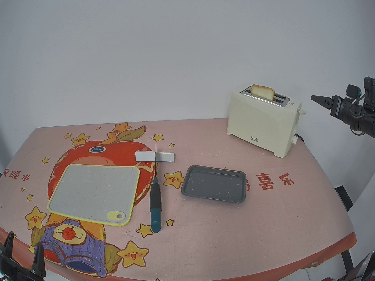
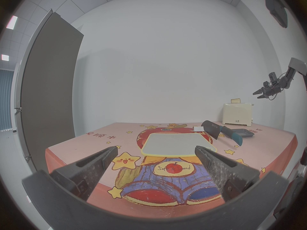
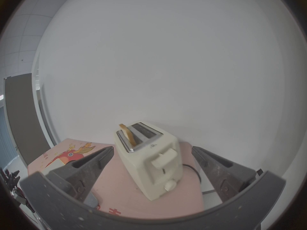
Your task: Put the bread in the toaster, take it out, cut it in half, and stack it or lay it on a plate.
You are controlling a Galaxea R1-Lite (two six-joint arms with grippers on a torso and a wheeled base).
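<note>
The left jaws and right jaws were seen open; the bread (image 1: pixel 262 92), protruding from the toaster (image 1: pixel 261 127), could be crushed if gripped hard.

Cream two-slot toaster (image 1: pixel 261 125) at the far right of the surface (image 1: pixel 242 231); a browned slice of bread (image 1: pixel 262 92) stands upright, partly risen from one slot. Dark grey rectangular tray (image 1: pixel 214 184) lies flat, between toaster and knife (image 1: pixel 155 200). The knife has a black-and-teal handle, its blade set on edge in a white rest (image 1: pixel 166 157). Grey cutting board (image 1: pixel 93 194), yellow-green rim, lies just left of the knife.
</note>
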